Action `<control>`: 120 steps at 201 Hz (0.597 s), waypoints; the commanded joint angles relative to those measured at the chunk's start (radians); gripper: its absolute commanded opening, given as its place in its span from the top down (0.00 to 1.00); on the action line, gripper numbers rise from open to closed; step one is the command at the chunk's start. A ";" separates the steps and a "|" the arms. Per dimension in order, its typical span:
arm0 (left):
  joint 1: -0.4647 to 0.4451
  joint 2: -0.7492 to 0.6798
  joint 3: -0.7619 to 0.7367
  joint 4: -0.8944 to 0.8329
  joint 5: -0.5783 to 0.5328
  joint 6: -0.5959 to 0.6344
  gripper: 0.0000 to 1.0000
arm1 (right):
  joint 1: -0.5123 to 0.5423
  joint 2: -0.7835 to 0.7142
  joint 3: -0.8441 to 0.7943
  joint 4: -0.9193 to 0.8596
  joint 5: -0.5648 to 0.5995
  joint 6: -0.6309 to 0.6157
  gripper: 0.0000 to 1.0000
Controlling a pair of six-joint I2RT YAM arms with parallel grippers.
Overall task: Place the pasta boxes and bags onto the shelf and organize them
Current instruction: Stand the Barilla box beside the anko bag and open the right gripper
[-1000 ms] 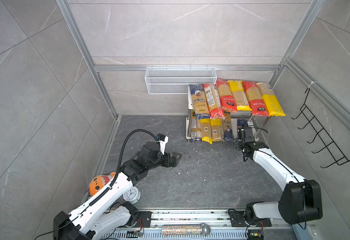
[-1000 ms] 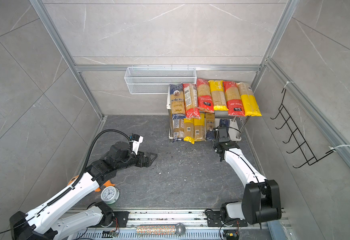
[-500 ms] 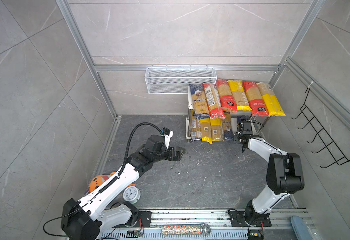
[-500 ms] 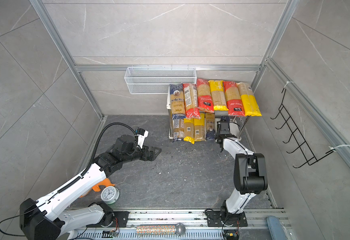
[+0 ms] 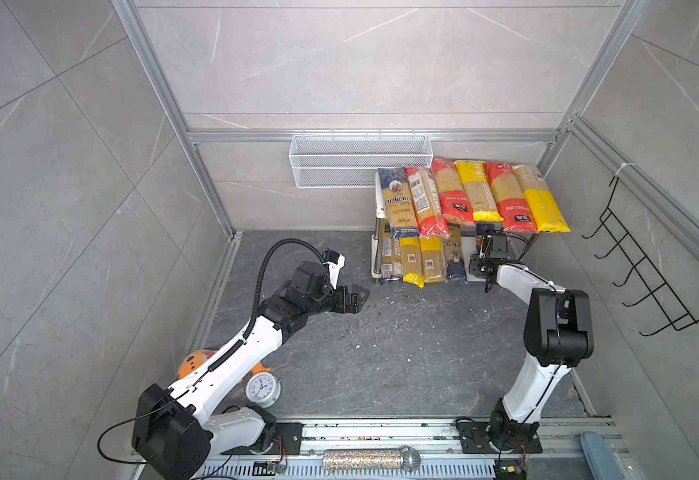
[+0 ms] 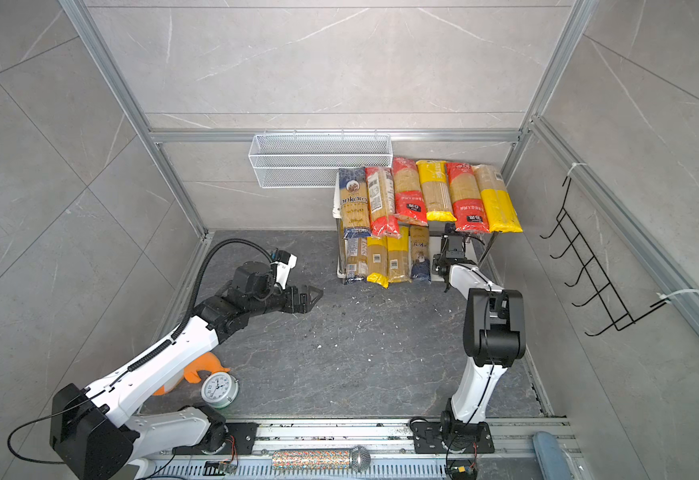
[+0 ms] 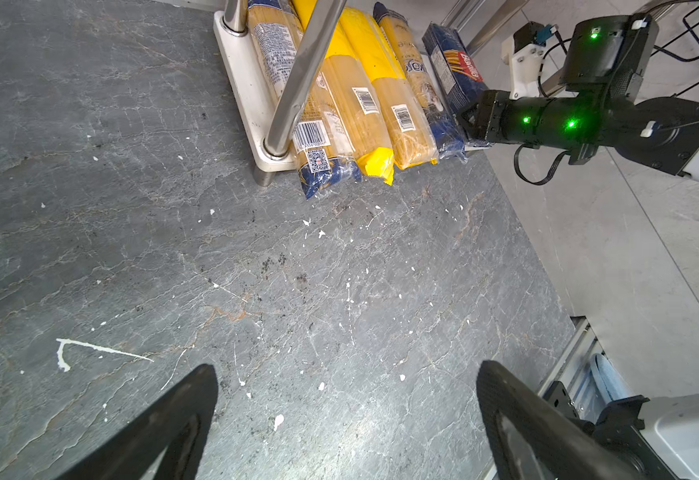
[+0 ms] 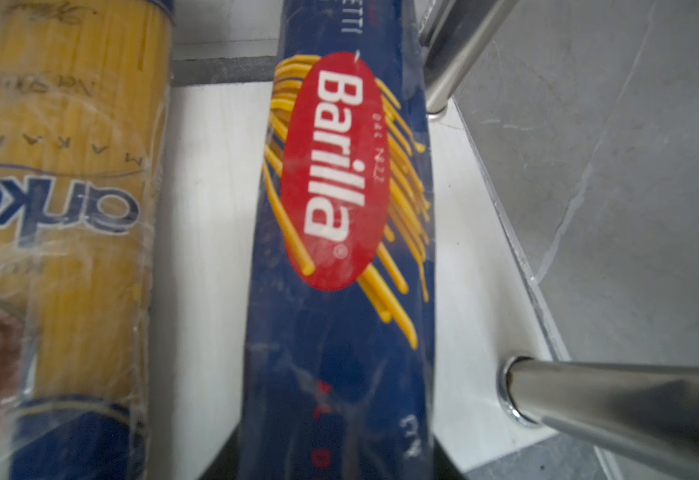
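Both top views: the white two-tier shelf (image 5: 377,203) (image 6: 336,208) stands at the back right of the dark stone floor (image 5: 381,353). Six spaghetti packs (image 5: 468,195) lie side by side on its upper board and four more bags (image 5: 416,259) on the left of its lower board. The dark blue Barilla box (image 5: 482,233) (image 6: 449,230) lies lengthwise on the lower board, right of those bags. The right gripper (image 5: 480,255) (image 6: 443,254) reaches in at the box's near end. The left gripper (image 5: 360,297) (image 6: 314,295) hovers over bare floor, well apart from the shelf. Left wrist view: the left gripper (image 7: 347,370) has its jaws spread wide with only floor between them; across the floor, the right gripper (image 7: 466,124) meets the near end of the Barilla box (image 7: 451,70). Right wrist view: the Barilla box (image 8: 339,291) runs straight out from between the right gripper's (image 8: 335,465) two jaws, on the white board beside an Ankara bag (image 8: 61,187) and near a metal leg (image 8: 630,399). Whether the jaws press the box or stand just clear of it cannot be told.
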 commanded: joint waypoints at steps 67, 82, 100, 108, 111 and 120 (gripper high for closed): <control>0.008 -0.055 0.019 0.003 0.028 -0.013 0.00 | -0.019 -0.053 -0.016 -0.036 0.035 0.069 0.00; 0.008 -0.085 0.007 -0.012 0.019 -0.015 0.00 | -0.019 -0.072 -0.025 -0.066 0.029 0.082 0.00; 0.007 -0.124 -0.012 -0.034 -0.001 -0.015 0.00 | -0.019 -0.112 -0.053 -0.086 0.021 0.099 0.00; 0.007 -0.142 -0.023 -0.042 -0.013 -0.013 0.00 | -0.018 -0.136 -0.070 -0.092 0.015 0.107 0.00; 0.007 -0.149 -0.027 -0.044 -0.018 -0.014 0.00 | -0.018 -0.144 -0.075 -0.094 0.014 0.111 0.00; 0.007 -0.171 -0.038 -0.055 -0.029 -0.015 0.00 | -0.018 -0.173 -0.092 -0.106 0.007 0.121 0.00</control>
